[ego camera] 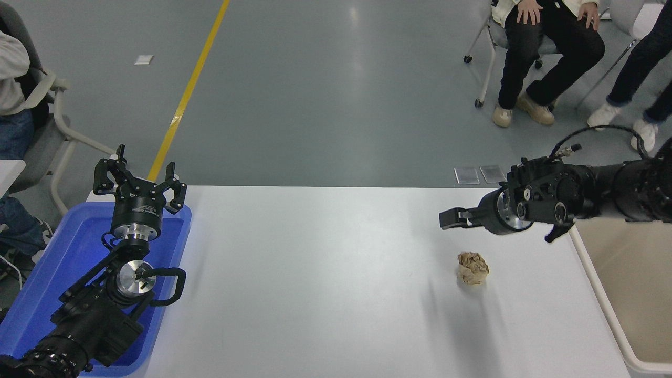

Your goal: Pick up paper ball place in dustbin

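Note:
The paper ball (472, 268), a small crumpled tan wad, lies on the white table (325, 273) toward the right. My right gripper (452, 218) comes in from the right edge, points left, and hovers just beyond and slightly left of the ball, not touching it. Its fingers look drawn together and hold nothing. The cream-beige dustbin (599, 295) stands off the table's right edge, only partly in view, and its visible inside is bare. My left gripper (139, 176) is parked at the lower left, open, pointing away over the blue tray.
A shallow blue tray (173, 273) sits at the table's left edge under the left arm. People sit on chairs beyond the table at the top right (551, 47) and far left (16, 84). A yellow line (189, 89) runs along the grey floor.

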